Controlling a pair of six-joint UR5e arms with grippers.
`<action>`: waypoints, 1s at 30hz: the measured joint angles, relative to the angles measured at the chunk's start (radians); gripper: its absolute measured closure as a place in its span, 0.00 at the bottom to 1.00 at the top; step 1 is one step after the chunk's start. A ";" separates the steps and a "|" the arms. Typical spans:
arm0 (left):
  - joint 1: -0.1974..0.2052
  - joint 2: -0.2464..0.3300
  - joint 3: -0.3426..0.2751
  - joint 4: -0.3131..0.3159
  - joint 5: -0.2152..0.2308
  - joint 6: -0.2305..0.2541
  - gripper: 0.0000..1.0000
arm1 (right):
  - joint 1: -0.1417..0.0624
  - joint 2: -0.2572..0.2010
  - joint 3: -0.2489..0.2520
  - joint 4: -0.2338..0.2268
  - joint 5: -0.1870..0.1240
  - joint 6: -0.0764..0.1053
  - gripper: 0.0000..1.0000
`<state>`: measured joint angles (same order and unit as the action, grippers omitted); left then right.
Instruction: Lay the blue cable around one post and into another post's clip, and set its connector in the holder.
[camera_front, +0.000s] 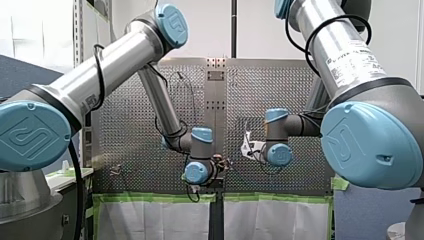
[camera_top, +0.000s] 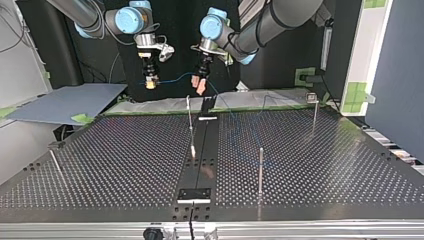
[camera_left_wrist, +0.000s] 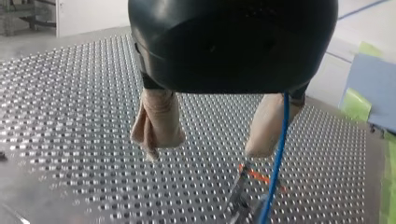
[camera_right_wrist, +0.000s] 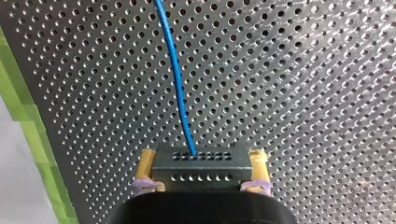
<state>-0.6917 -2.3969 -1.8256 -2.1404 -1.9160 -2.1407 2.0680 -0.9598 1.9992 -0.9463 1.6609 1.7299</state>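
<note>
2 tools hang close: my right tool (camera_right_wrist: 202, 159) grips the connector (camera_right_wrist: 201, 171); its blue cable (camera_right_wrist: 175, 84) runs alongside my left tool (camera_left_wrist: 208, 147), wide open and empty.

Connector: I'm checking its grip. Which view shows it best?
Right wrist view: the connector sits close up, clamped between my right gripper's pads, blue cable leaving it. Top view shows it tiny; front and left wrist views don't show it.

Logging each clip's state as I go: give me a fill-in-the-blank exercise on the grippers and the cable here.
1. My right gripper is shut on the black ____.
2. The cable leaving it is ____ in colour.
3. My left gripper has its jaws ____.
Missing words: connector; blue; open.
</note>
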 joint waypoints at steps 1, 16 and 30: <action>0.000 -0.006 0.000 0.007 -0.004 0.000 0.23 | -0.001 0.000 0.000 0.001 0.000 -0.001 0.98; -0.003 -0.035 0.001 0.143 0.018 0.052 0.92 | -0.016 0.001 0.000 0.007 0.003 -0.017 0.98; -0.004 -0.036 0.001 0.174 0.009 0.133 0.92 | -0.054 0.055 -0.007 -0.083 0.021 -0.016 0.98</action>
<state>-0.6954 -2.4330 -1.8251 -1.9662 -1.9073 -2.0079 2.0142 -0.9048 1.9919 -1.0295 1.6815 1.7139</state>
